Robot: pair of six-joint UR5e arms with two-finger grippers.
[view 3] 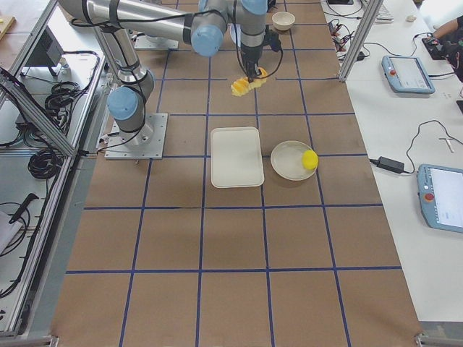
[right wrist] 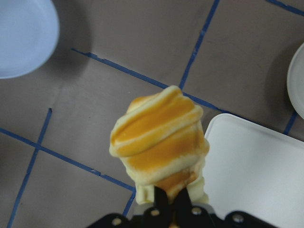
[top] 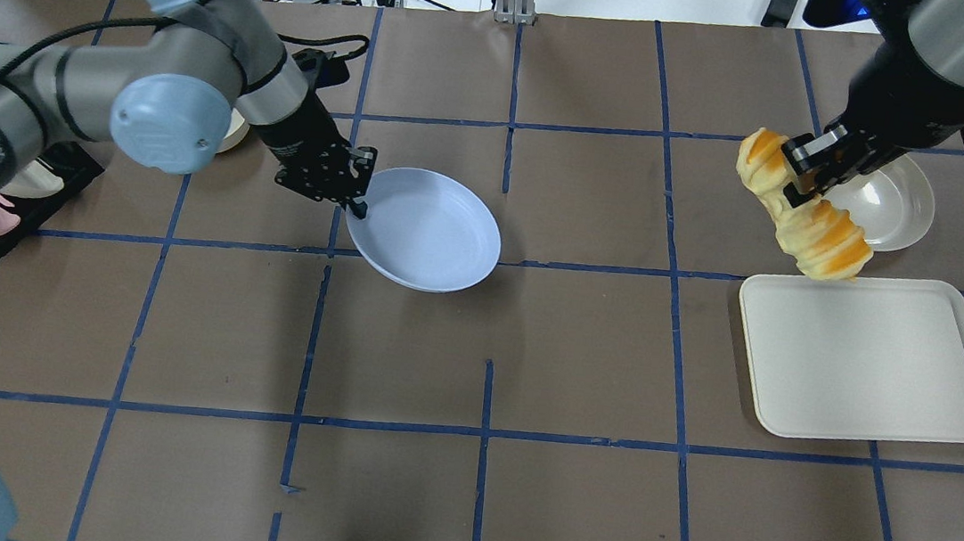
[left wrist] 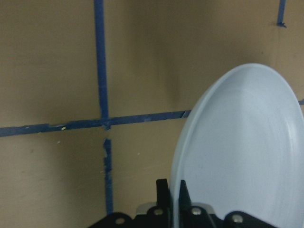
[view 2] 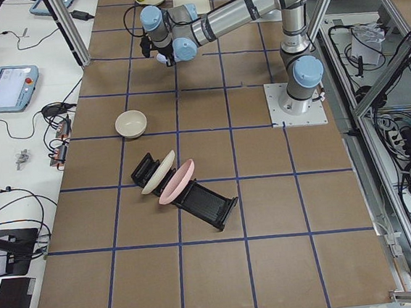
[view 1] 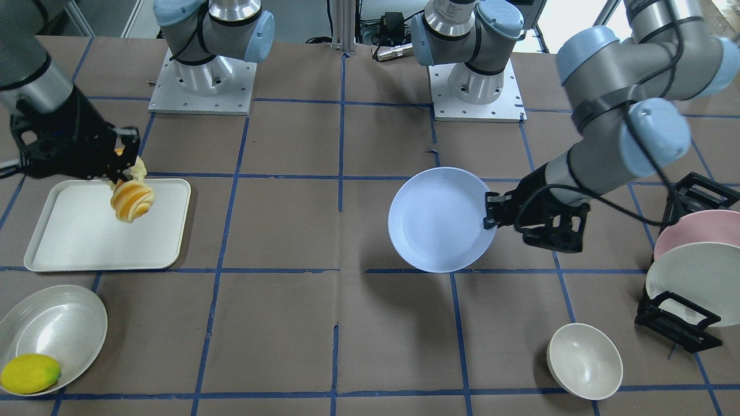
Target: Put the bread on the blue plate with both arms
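My right gripper (top: pixel 801 174) is shut on the bread (top: pixel 802 210), an orange-yellow roll with cream stripes, and holds it in the air above the far edge of the white tray (top: pixel 866 365). The bread is in the middle of the right wrist view (right wrist: pixel 159 137). My left gripper (top: pixel 357 195) is shut on the rim of the blue plate (top: pixel 428 229) and holds it tilted above the table near the middle. In the left wrist view the plate (left wrist: pixel 242 152) stands on edge between the fingers. In the front-facing view the bread (view 1: pixel 132 199) hangs over the tray (view 1: pixel 87 242), far from the plate (view 1: pixel 436 222).
A white plate (view 1: pixel 63 323) with a yellow lemon (view 1: pixel 30 373) lies beside the tray. A small cream bowl (view 1: pixel 584 361) stands near the table's front. A black rack (view 1: pixel 679 326) holds a pink plate (view 1: pixel 702 228) and a white plate (view 1: pixel 694 283).
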